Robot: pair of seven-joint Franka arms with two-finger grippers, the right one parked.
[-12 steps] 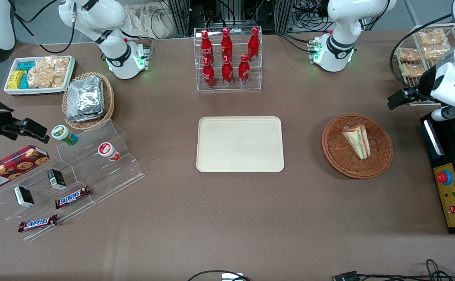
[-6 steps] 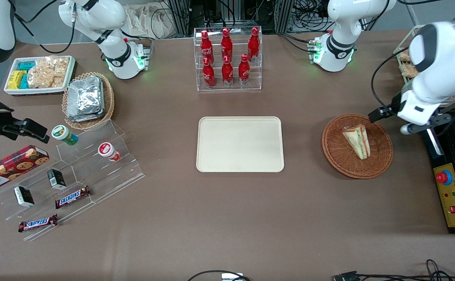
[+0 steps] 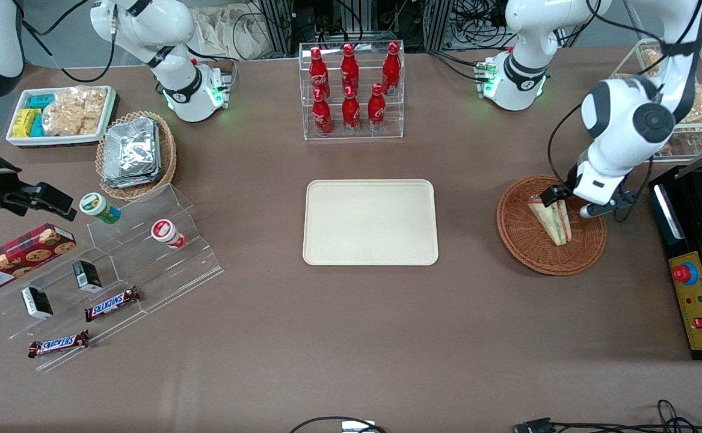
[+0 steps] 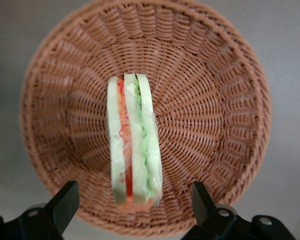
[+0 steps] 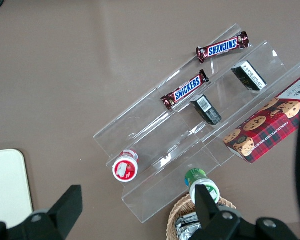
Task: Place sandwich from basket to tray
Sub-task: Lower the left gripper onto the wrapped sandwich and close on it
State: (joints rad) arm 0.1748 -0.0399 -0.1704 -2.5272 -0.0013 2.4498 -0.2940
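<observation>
**Over the basket: gripper spread above the sandwich**

From the front, the basket [image 3: 551,225] sits on the brown surface [image 3: 351,337] toward the working arm's end, well apart from the tray [image 3: 370,222], which lies bare at the middle. The sandwich [image 3: 550,217] lies in the basket, its striped edge facing up. The gripper [image 3: 569,202] hangs over the part of the basket farther from the camera, above the wide end of the sandwich; its fingers are spread, one on each side of the wedge, holding nothing.

At the wrist camera, the view looks straight down into the basket [image 4: 215,100]. The sandwich [image 4: 134,140] rests near the middle of the weave, bread slices and red and green filling showing through clear wrap. Both dark fingertips [image 4: 65,202] stand wide apart, clear of the wrap, with the sandwich's end between them.
</observation>
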